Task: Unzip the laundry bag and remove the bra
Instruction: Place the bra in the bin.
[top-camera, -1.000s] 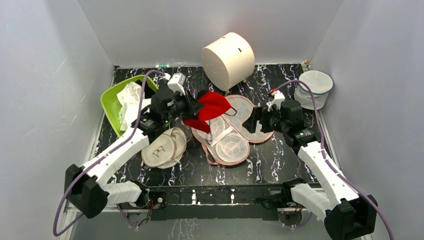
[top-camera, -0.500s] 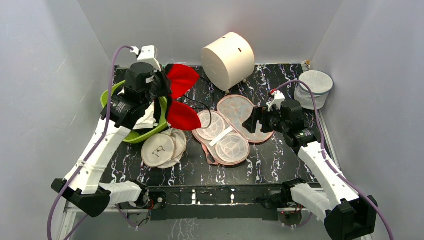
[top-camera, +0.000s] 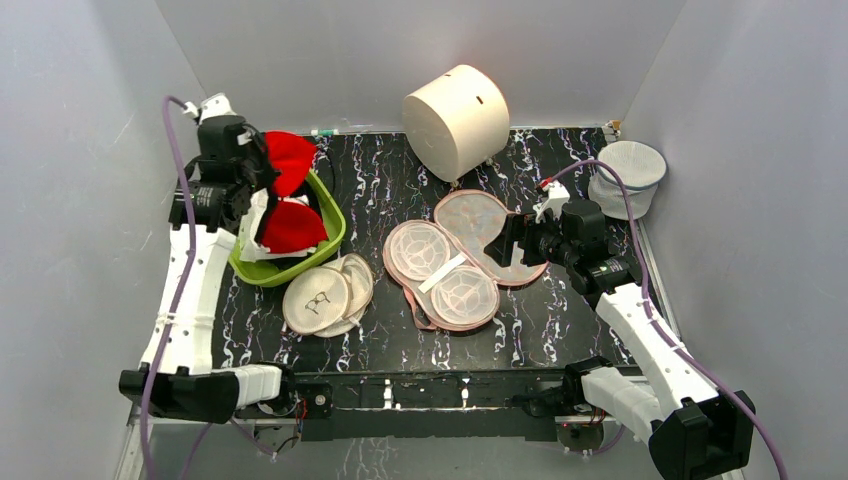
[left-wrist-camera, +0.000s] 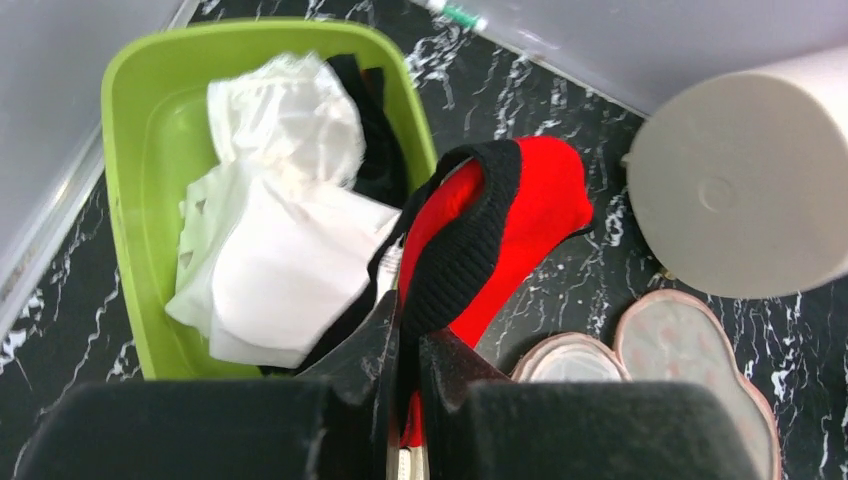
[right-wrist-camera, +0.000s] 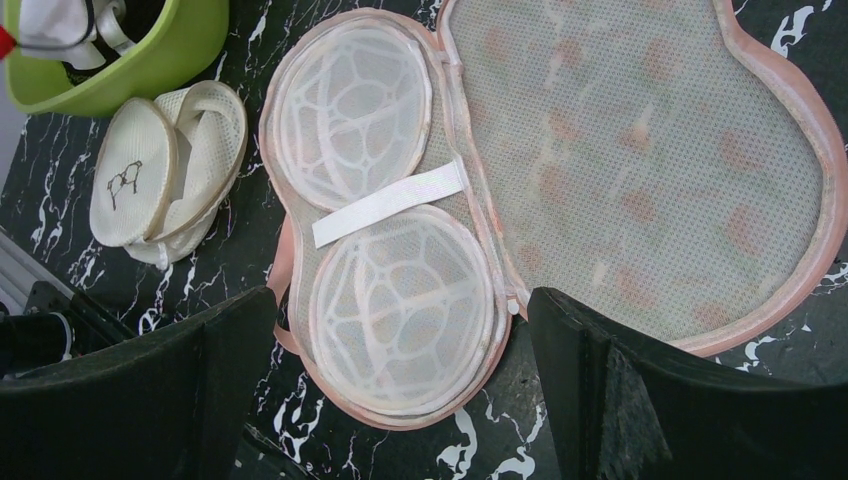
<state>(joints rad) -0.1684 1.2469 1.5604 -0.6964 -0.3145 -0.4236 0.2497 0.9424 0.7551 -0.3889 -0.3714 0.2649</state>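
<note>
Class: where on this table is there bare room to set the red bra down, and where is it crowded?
Bare black marbled tabletop: between green plastic tub and white drum; along the near edge by open peach mesh case. Crowded: tub, beige mesh discs, case.

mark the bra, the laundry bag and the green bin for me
bra (top-camera: 290, 228), top external view, lower red cup.
laundry bag (right-wrist-camera: 640, 170), right wrist view, mesh lining of the open flap.
green bin (left-wrist-camera: 250, 32), left wrist view, far rim.

Black table (top-camera: 540, 322) (marbled) carries laundry bag (top-camera: 442, 252), green bin (top-camera: 290, 273).
</note>
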